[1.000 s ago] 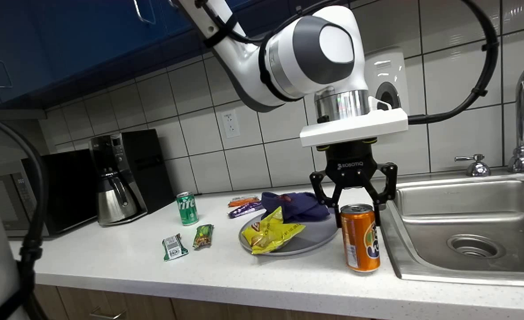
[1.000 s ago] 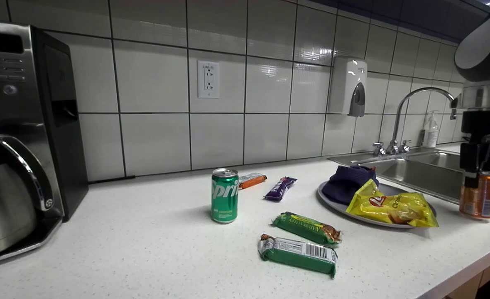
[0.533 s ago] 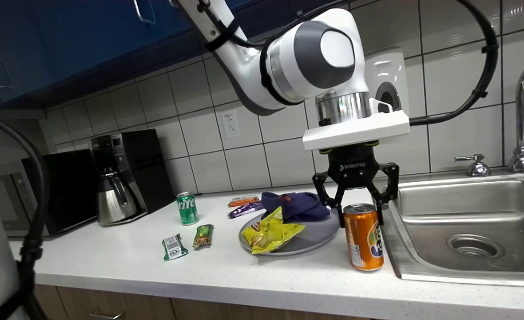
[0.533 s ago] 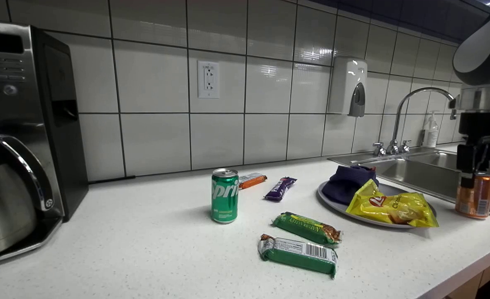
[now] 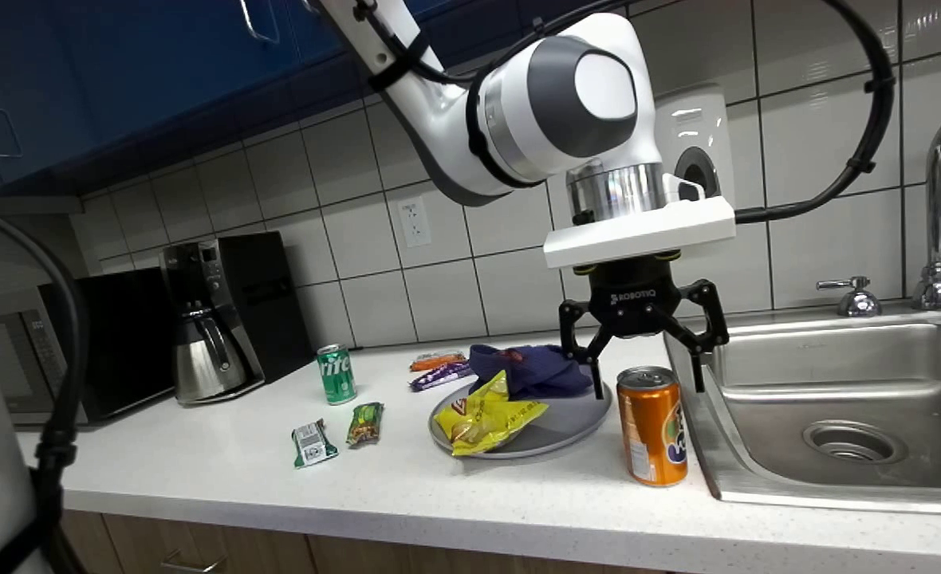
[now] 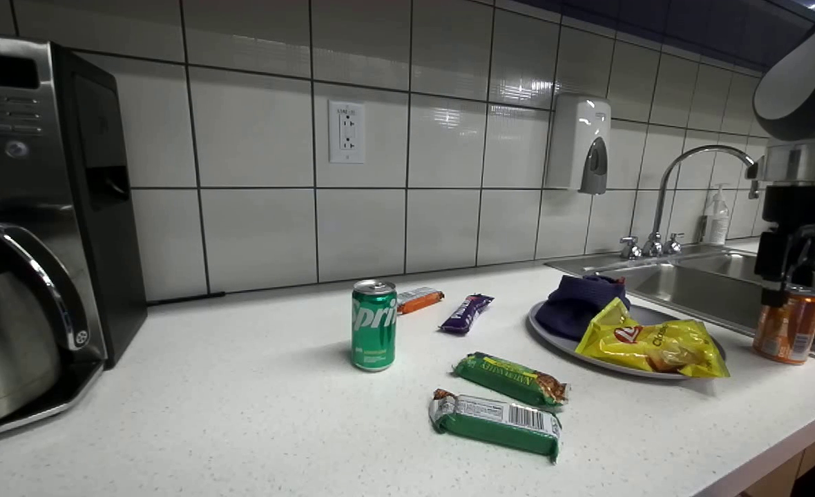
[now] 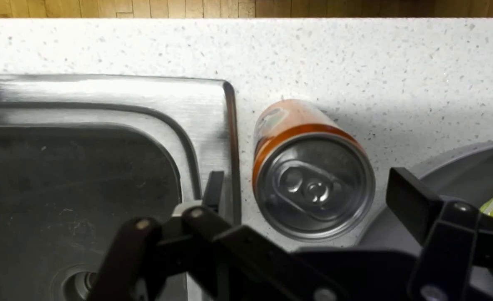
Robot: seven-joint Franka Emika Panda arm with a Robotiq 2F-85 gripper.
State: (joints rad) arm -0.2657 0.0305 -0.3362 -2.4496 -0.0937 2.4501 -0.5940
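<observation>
"Tabletop (image 5: 239,470), white and speckled, seen in both exterior views; let into it, the steel sink (image 5: 901,359); near that, the grey plate (image 5: 566,422)."

"And above?"

"The pincer (image 5: 648,389), pointing downward, its jaws spread wide and holding nothing."

"Where is the orange can (image 5: 652,434)?"

"Upright on the tabletop, in the strip between sink and plate, just beside the sink's rim. Wrist view: the can's lid lies between the two fingers (image 7: 413,205), touching neither."

"Which faults are possible?"

"Three, by judgement. (i) Tipping toward the sink; cause, a sideways drift of the pincer that lets one finger strike the can beside the rim. (ii) Slipping; cause, a squeeze at the present height, where the fingers reach only to about the lid. (iii) Scraping the plate; cause, its edge showing behind one finger in the wrist view, should the pincer go lower."
</observation>
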